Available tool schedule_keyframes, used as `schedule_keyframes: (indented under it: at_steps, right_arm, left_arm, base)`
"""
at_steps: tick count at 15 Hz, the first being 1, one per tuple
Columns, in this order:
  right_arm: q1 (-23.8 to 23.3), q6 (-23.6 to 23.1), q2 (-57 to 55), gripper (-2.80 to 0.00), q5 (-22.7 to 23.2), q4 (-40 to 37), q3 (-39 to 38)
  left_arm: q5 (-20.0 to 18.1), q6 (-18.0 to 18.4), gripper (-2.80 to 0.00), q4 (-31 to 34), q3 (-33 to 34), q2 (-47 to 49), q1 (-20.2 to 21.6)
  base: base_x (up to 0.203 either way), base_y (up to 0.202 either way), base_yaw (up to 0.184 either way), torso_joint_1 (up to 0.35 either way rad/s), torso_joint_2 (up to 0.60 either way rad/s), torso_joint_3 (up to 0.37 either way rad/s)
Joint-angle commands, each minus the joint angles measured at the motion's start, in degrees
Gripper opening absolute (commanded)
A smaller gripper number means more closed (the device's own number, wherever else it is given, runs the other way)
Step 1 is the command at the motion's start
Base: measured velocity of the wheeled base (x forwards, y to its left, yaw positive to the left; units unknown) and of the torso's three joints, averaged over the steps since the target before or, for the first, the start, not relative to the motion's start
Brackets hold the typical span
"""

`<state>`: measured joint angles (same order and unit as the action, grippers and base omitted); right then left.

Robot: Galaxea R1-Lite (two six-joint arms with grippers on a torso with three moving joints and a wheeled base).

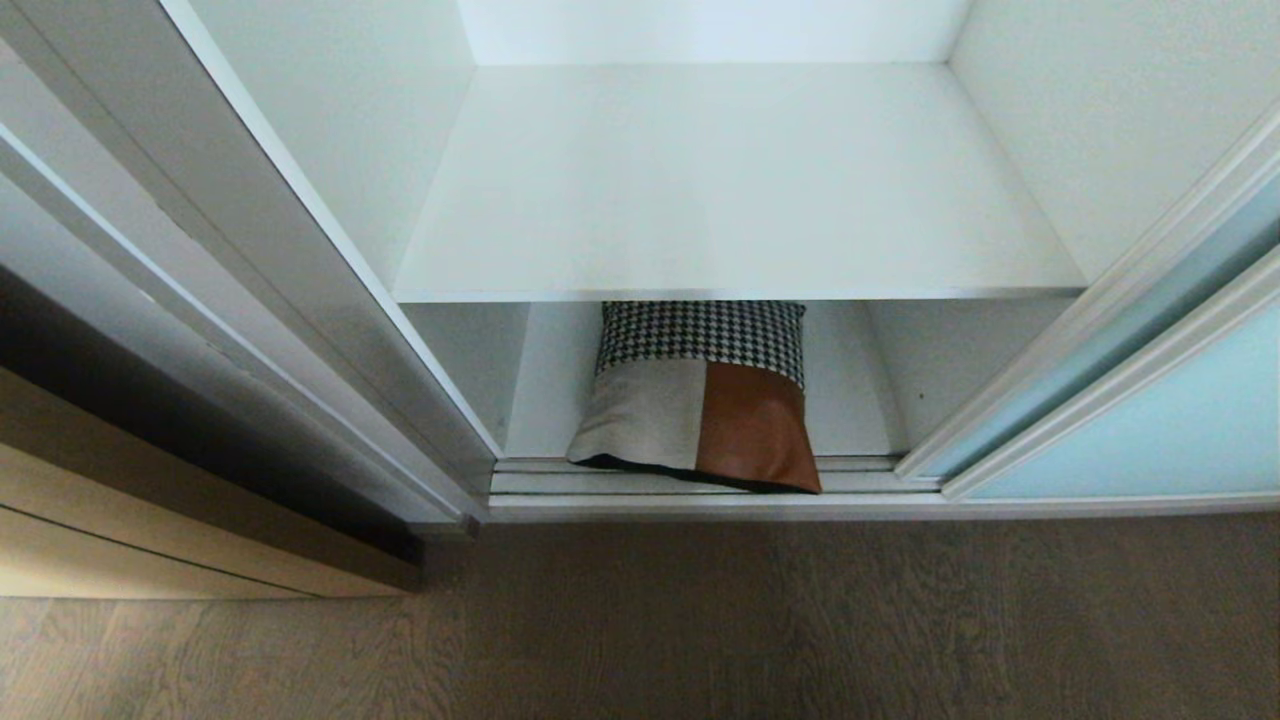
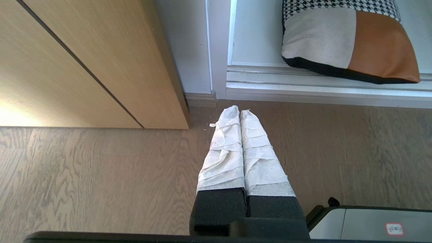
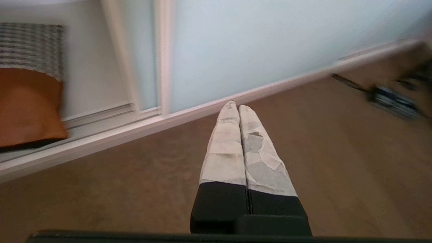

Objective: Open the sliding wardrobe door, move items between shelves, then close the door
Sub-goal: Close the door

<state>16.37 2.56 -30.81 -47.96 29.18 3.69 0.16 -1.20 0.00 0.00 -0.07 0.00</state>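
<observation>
A patchwork cushion of black-and-white houndstooth cloth, pale grey fabric and smooth tan-brown leather-like panel sits on the wardrobe's bottom level, leaning back with its lower edge touching the silver floor track; its upper part is hidden beneath the flat white shelf board above it, which lies bare. The pale aqua frosted-glass sliding door, framed in thin silver-white strip, stands pushed to the right, leaving the compartment open; only its lower left corner shows in the head view. Neither arm appears in that view. The left tool hangs low over the grey-brown wood-grain floor, pointing at the wardrobe's left corner beside a light wooden panel, its two white-wrapped, crinkled fingers pressed together and holding nothing. The right tool points toward the foot of the glass door, its taped fingers likewise pinched together and empty. Dark objects on the floor beyond it are too blurred to identify.
</observation>
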Motion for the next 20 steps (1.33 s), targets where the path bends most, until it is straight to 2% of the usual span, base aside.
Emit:
schedule_keyframes:
  at_steps: [1,3,6,9,13,18,20]
  right_arm:
    - [-0.7,-0.3,-1.7,-2.8,-1.6,0.0,1.1]
    - [-2.2,-0.4,-2.4,-2.8,-2.3,-1.8,3.6]
    - [-7.0,-1.0,-2.8,-2.8,-3.0,-7.1,8.3]
    - [-13.8,-2.2,-3.5,-2.8,3.0,-12.9,16.9]
    - [-27.1,-1.3,-6.0,-2.8,16.6,-21.0,26.0]
    - [-46.9,1.1,-14.0,-2.8,41.2,-24.4,37.4]
    - [-53.1,3.5,-16.9,-2.8,50.9,-24.3,40.3]
  left_arm:
    - [0.0,0.0,-2.8,0.0,0.1,0.2,0.0]
    - [0.0,0.0,-2.8,0.0,0.1,0.2,0.0]
    - [0.0,0.0,-2.8,0.0,0.1,0.2,0.0]
    - [0.0,0.0,-2.8,0.0,0.1,0.2,-0.1]
    - [0.0,0.0,-2.8,0.0,0.1,0.2,0.0]
    - [0.0,0.0,-2.8,0.0,0.1,0.2,0.0]
    - [0.0,0.0,-2.8,0.0,0.1,0.2,0.0]
  base:
    - [0.0,0.0,0.0,0.0,0.0,0.0]
    - [0.0,0.0,0.0,0.0,0.0,0.0]
    - [0.0,0.0,0.0,0.0,0.0,0.0]
    - [0.0,0.0,0.0,0.0,0.0,0.0]
    - [0.0,0.0,0.0,0.0,0.0,0.0]
    - [0.0,0.0,0.0,0.0,0.0,0.0]
    - [0.0,0.0,0.0,0.0,0.0,0.0]
